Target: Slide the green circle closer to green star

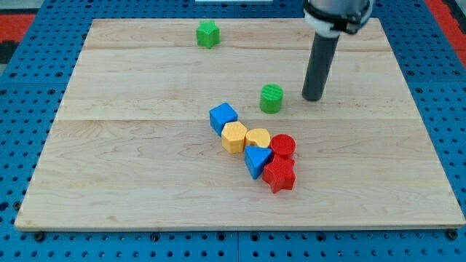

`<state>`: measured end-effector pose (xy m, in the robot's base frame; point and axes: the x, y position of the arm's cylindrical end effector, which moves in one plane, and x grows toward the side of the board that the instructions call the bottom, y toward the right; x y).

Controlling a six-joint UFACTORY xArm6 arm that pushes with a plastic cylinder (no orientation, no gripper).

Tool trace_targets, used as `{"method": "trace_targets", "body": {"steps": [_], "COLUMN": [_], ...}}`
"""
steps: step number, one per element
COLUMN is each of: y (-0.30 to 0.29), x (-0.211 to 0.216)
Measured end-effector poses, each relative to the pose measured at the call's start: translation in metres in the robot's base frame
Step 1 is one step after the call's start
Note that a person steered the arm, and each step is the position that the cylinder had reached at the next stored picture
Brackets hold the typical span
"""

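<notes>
The green circle (271, 98) stands on the wooden board a little above the middle. The green star (207, 33) sits near the view's top edge of the board, up and to the left of the circle and well apart from it. My tip (313, 97) rests on the board just to the right of the green circle, with a small gap between them. The dark rod rises from the tip toward the view's top.
A cluster of blocks lies below the green circle: a blue cube (223, 117), a yellow hexagon (234, 136), a yellow rounded block (257, 137), a red cylinder (283, 145), a blue triangle (255, 160) and a red star (279, 175). The board (109, 167) is edged by blue pegboard.
</notes>
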<state>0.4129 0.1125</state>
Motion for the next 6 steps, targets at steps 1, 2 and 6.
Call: {"method": "trace_targets", "body": {"steps": [1,2,6], "y": [-0.09,-0.129,-0.16], "x": [-0.015,-0.028,-0.102]}}
